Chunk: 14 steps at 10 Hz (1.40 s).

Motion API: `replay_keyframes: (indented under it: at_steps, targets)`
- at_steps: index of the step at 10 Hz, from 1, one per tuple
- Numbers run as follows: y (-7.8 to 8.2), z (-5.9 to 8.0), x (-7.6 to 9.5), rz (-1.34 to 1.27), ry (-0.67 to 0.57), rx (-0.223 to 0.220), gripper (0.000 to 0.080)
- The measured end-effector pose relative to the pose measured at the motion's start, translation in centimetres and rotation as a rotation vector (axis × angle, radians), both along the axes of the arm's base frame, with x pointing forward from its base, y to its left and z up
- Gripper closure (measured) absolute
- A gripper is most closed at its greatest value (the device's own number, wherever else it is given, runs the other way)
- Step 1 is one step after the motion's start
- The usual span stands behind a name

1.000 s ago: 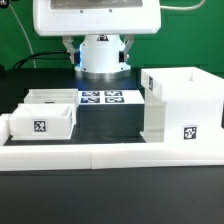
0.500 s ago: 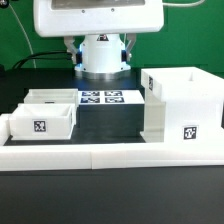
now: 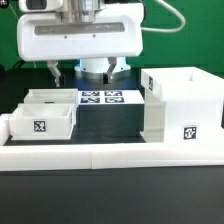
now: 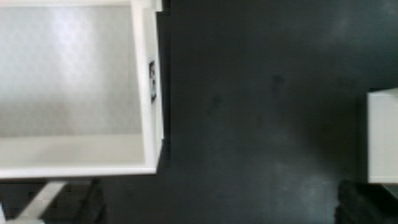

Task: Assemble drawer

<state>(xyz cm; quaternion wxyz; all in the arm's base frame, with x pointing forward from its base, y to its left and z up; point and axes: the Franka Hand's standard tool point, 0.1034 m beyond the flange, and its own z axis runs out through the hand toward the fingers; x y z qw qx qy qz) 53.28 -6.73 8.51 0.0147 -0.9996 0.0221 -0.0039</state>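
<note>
Exterior view: the gripper point(image 3: 80, 72) hovers above the table near the trays, fingers spread, gripping nothing. The drawer case point(image 3: 180, 100) stands on the exterior view's right with a black-and-white tag low on its front. The front tray point(image 3: 40, 122) and rear tray point(image 3: 50, 98) sit on the left, and the marker board point(image 3: 100, 98) lies between. Wrist view: one open tray point(image 4: 71, 90) on dark tabletop.

- The gripper point(image 3: 80, 72) hangs pointing straight down above the bench near the trays.
- Its fingers point(image 3: 55, 73) are spread apart and hold nothing.
</note>
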Motion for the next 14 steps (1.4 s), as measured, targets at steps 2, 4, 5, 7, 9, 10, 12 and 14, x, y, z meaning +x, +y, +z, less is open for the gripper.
replay_keyframes:
  at_steps: [2,4,5,7,9,10,12,14]
  targets:
    - [-0.5,-1.4,-0.4,0.008,0.002,-0.008,0.0150]
    - [-1.0,-2.8,-0.9,0.024,0.011,-0.014,0.0150]
    - [-0.9,-2.7,-0.8,0.026,0.009,-0.014,0.0150]
    - [-0.9,-2.8,-0.8,0.026,0.010,-0.014,0.0150]
    - [-1.0,-2.8,-0.8,0.032,0.012,-0.012,0.0150]
    - [-1.9,-2.7,-1.0,0.051,0.030,0.021,0.0150]
    - [-2.8,-3.8,-2.0,0.026,0.034,0.025,0.0150]
    - [-2.6,-5.3,-3.1,0.014,0.021,0.011,0.0150]
